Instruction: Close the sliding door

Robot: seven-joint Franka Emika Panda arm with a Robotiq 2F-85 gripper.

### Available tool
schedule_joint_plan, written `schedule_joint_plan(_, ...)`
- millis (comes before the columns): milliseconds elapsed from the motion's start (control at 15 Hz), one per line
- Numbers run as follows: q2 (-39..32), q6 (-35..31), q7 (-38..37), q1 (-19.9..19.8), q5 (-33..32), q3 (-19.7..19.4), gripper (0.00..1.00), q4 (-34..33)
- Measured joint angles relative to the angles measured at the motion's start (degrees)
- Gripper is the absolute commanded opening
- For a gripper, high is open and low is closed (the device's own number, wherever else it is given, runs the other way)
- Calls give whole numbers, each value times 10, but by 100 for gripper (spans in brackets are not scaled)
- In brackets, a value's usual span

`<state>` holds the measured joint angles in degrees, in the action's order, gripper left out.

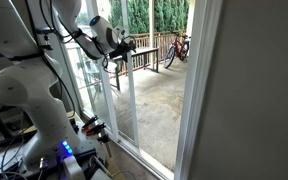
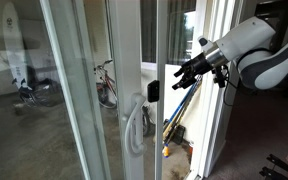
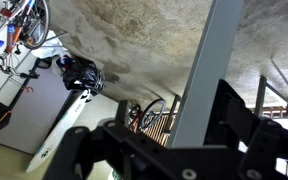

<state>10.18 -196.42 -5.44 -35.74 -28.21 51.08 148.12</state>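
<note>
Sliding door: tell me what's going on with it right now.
A white robot arm is working on the tall clear glass sliding door with the slim white frame. Its black hand is raised at the door's vertical edge. In the wrist view the white stile runs between the spread fingers, though contact cannot be told. The door stands open, with a gap onto the concrete patio.

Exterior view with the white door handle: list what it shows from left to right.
white board → bicycle → sliding door handle → black latch → gripper → robot arm
</note>
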Motion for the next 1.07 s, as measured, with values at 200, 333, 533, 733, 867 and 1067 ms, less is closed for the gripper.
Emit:
schedule_joint_plan(200,2,-1,1,-46,36,70,100,2)
schedule_joint_plan(333,2,-2,1,-78,54,113,100,-2)
schedule_joint_plan(533,2,-6,1,-134,74,181,100,-10)
schedule_joint_plan(733,3,-16,1,-204,88,255,100,-22)
schedule_joint_plan(867,4,-16,1,-242,98,297,100,-39)
schedule_joint_plan(1067,6,-15,1,-294,109,353,100,-68)
